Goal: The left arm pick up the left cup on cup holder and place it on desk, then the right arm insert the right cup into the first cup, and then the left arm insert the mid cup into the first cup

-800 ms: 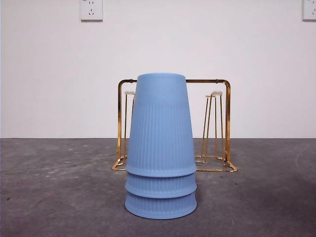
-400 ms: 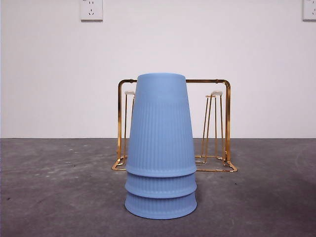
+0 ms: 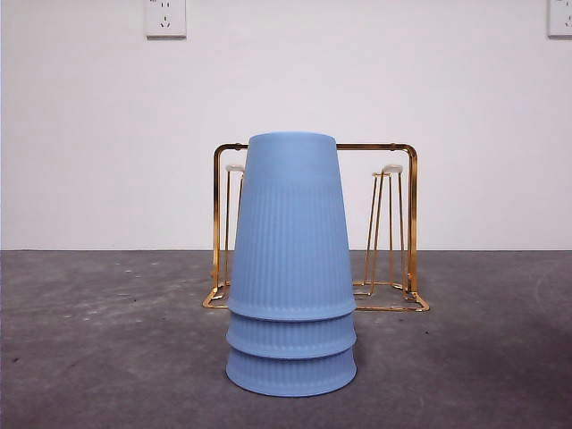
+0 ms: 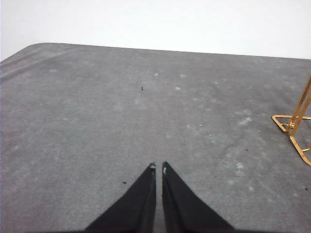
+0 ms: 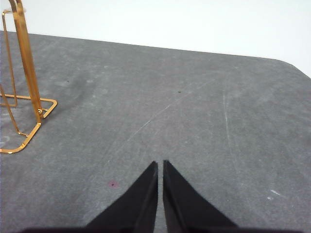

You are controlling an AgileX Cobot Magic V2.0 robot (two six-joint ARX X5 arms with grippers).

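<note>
Three blue ribbed cups stand upside down, nested in one stack (image 3: 290,268), on the dark grey desk (image 3: 107,357) in front of the gold wire cup holder (image 3: 402,223). The holder's white-tipped pegs are bare. No gripper shows in the front view. My left gripper (image 4: 159,168) is shut and empty over bare desk, with a corner of the holder (image 4: 294,121) off to one side. My right gripper (image 5: 160,165) is shut and empty over bare desk, with the holder's end (image 5: 24,82) off to one side.
A white wall (image 3: 286,89) with two sockets rises behind the desk. The desk's rounded far corners show in both wrist views.
</note>
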